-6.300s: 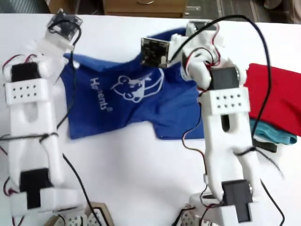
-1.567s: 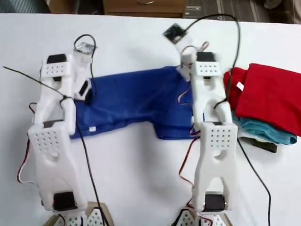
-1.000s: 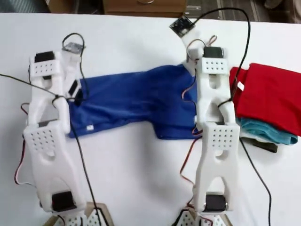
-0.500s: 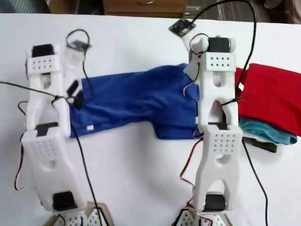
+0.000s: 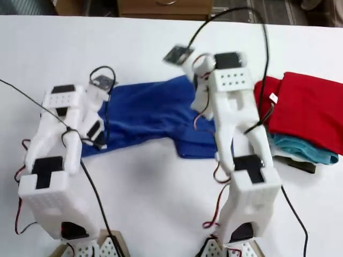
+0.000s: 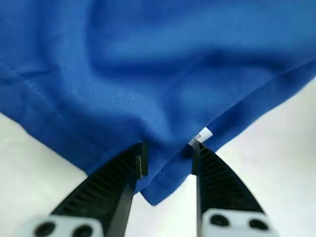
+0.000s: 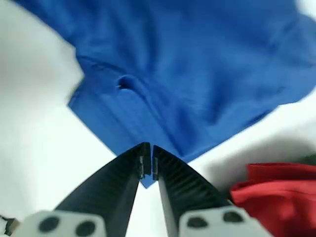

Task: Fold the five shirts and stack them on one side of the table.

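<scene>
Blue shirt (image 5: pixel 150 112) stretched out beside the red pile (image 5: pixel 308 110)
It lay on the worktop (image 5: pixel 161 198), long axis running straight away from that pile; the right gripper (image 7: pixel 146 168) was shut but empty above a hem corner at the end nearest the pile, the left gripper (image 6: pixel 168 160) released, jaws astride the hem at the far end, so the left probably had to close before any fold

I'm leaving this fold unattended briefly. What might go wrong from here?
The right gripper pinches only the very corner of the blue shirt, so the shirt may slip out mid-fold. The folded red shirt lies close beside the right arm, so a swing might drag it askew.
</scene>
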